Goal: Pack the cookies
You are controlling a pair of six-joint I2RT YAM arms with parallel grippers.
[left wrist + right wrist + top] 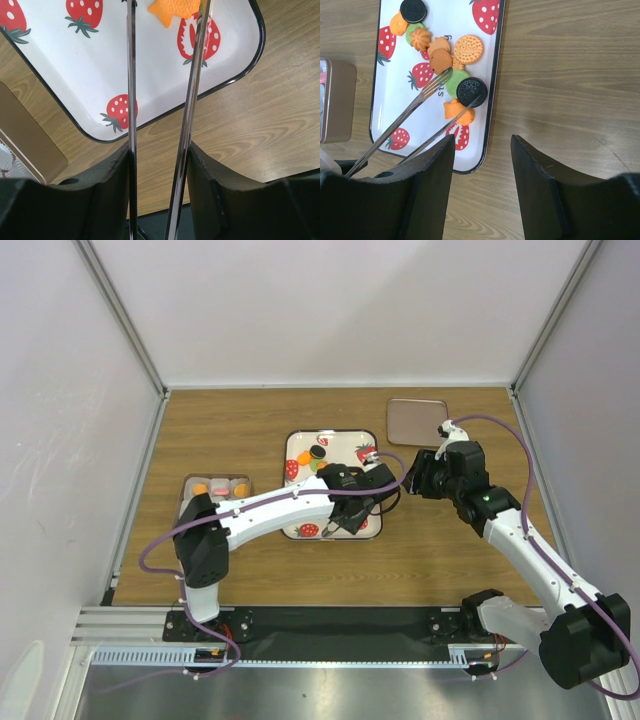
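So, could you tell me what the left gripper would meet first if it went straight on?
Probably the orange fish-shaped cookie on the strawberry tray, between its tongs; depth is unclear.

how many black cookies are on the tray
2. One black cookie sits at the pile's far end on the tray; the other lies by the tips of the tongs. Others may be hidden.

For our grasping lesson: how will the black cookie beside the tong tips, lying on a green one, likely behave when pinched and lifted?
The black cookie looks thin and rigid, so probably stiff and light. Resting on the green cookie, it may slide off when nudged. Its round edge could slip against the smooth metal tongs.
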